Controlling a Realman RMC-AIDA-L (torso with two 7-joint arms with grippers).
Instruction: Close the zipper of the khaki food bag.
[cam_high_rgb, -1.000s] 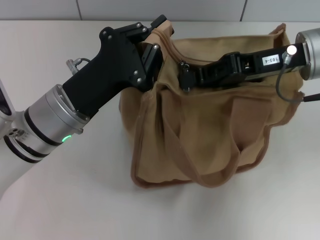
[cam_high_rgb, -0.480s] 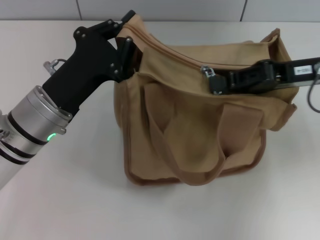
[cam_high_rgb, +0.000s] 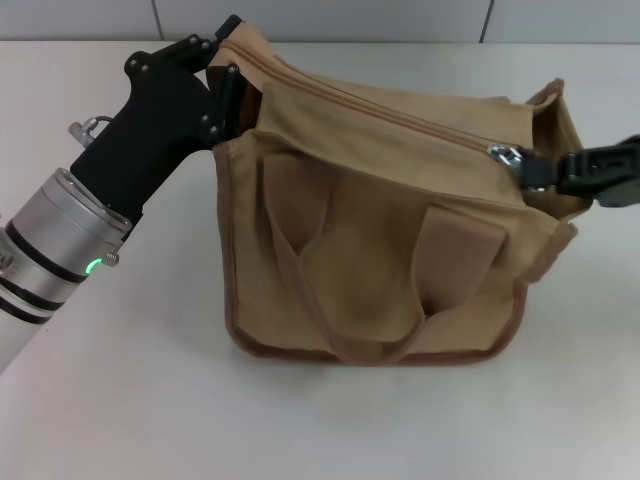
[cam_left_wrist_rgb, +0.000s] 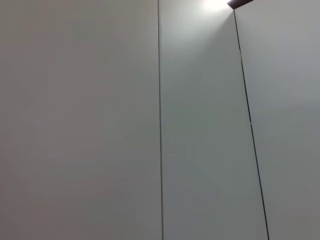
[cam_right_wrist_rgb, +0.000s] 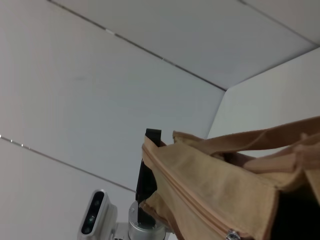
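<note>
On the white bench (cam_high_rgb: 120, 400) the khaki food bag (cam_high_rgb: 385, 240) stands with its zipper (cam_high_rgb: 400, 115) now nearly shut, the right pincer (cam_high_rgb: 535, 172), pinching the silver pull tab (cam_high_rgb: 505, 156), having dragged it rightward almost to the end while the left pincer (cam_high_rgb: 225, 75) clamps the opposite corner; no writing is legible.

Khaki food bag (cam_high_rgb: 380, 260): boxy tan canvas tote with darker brown trim along its base, filling the centre of the head view on a white surface. One wide matching strap handle hangs slack over its near face. Its top runs diagonally from the upper left toward the right edge. Zipper (cam_high_rgb: 400, 115): a tan line along that top, appearing closed over most of its length; the silver pull tab (cam_high_rgb: 507, 156) sits near the right end.
</note>
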